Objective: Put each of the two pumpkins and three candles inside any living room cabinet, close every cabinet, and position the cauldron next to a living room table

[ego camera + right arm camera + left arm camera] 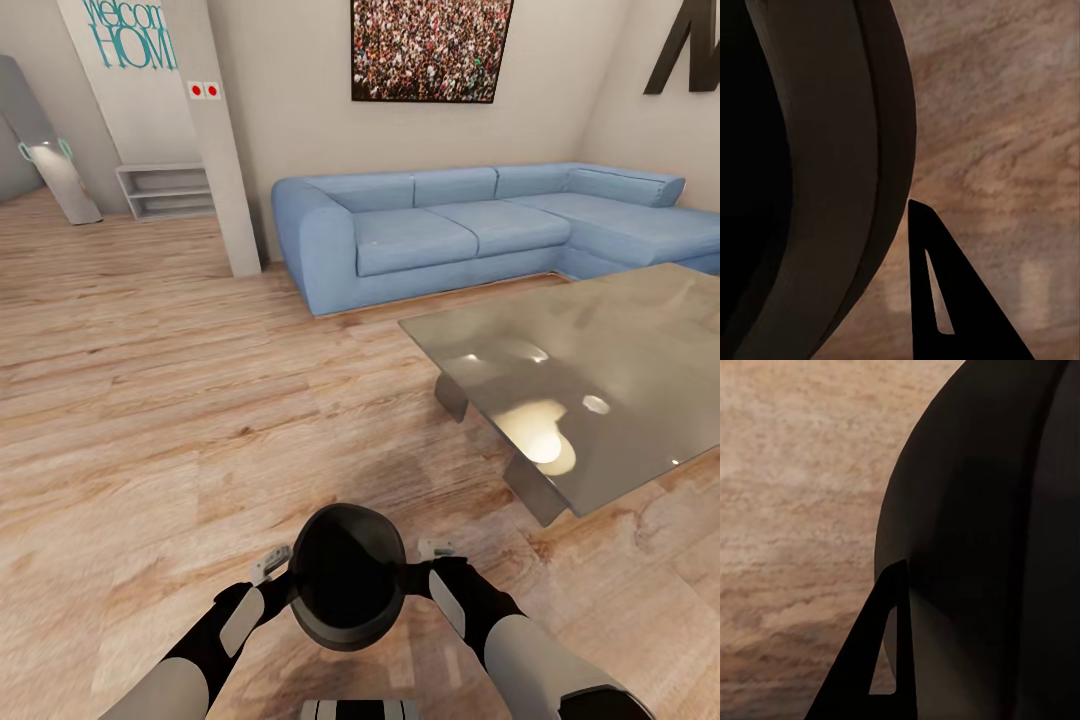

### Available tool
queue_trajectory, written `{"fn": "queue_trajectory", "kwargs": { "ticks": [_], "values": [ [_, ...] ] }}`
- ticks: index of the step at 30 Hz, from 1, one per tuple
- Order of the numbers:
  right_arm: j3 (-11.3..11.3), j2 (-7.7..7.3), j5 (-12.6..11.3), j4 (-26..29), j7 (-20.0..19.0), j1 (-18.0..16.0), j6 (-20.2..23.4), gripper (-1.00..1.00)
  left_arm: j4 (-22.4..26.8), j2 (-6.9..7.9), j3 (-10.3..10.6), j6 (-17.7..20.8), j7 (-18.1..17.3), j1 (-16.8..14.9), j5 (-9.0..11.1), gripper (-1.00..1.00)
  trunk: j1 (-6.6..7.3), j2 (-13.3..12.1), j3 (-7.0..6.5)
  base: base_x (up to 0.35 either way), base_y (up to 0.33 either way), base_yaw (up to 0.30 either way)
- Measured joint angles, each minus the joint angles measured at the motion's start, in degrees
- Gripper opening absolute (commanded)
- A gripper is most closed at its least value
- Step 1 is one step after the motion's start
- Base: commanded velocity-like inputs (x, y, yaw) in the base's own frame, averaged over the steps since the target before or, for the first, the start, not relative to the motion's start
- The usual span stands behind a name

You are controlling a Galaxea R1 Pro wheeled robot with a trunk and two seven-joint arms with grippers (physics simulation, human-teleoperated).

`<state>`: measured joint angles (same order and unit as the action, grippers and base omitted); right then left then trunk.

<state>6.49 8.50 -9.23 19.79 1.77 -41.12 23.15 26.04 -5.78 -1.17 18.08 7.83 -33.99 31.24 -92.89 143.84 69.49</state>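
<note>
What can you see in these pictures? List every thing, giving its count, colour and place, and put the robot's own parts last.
Cauldron: one, black, held up between both grippers, low in the head view.
Table: one, grey and glossy, to the right, ahead of the robot.
Sofa: one, blue, L-shaped, along the far wall.
Picture: one, a dense multicoloured crowd image, on the wall above the sofa.
Shelf unit: one, pale grey, low, far left by a pillar.
Floor: light wood planks.
Left gripper: one, pale grey, against the cauldron's left side.
Right gripper: one, pale grey, against the cauldron's right side.
</note>
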Motion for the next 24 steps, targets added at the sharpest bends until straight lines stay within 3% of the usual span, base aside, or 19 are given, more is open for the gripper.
{"fn": "queue_trajectory", "kwargs": {
  "ticks": [11, 14, 18, 24],
  "values": [
    [0.0, -0.08, -0.2, 0.6, -0.6, 0.0, 0.1, -1.00, 0.0, 0.00, 0.0, 0.0, 0.0, 0.0, 0.0, -1.00, 0.00, 0.0, 0.00, 0.000, 0.000, 0.000],
    [0.0, -0.18, 0.0, 0.7, -2.3, 0.0, 0.1, -1.00, 0.0, 0.00, 0.0, 0.1, 0.0, 0.0, 0.0, -1.00, 0.00, 0.0, 0.00, 0.000, 0.000, 0.000],
    [-0.1, -0.39, 2.3, 0.7, -5.3, 0.0, 0.1, -1.00, 0.0, 0.06, -0.2, 0.1, 0.0, 0.0, -0.1, -1.00, 0.01, 0.0, 0.00, 0.000, 0.000, 0.000],
    [0.0, -1.13, 2.1, 0.7, -7.8, 0.0, 0.0, -1.00, 0.0, 0.06, -0.2, 0.1, 0.0, 0.0, -0.1, -1.00, 0.01, 0.0, 0.00, 0.000, 0.000, 0.000]
  ]
}}
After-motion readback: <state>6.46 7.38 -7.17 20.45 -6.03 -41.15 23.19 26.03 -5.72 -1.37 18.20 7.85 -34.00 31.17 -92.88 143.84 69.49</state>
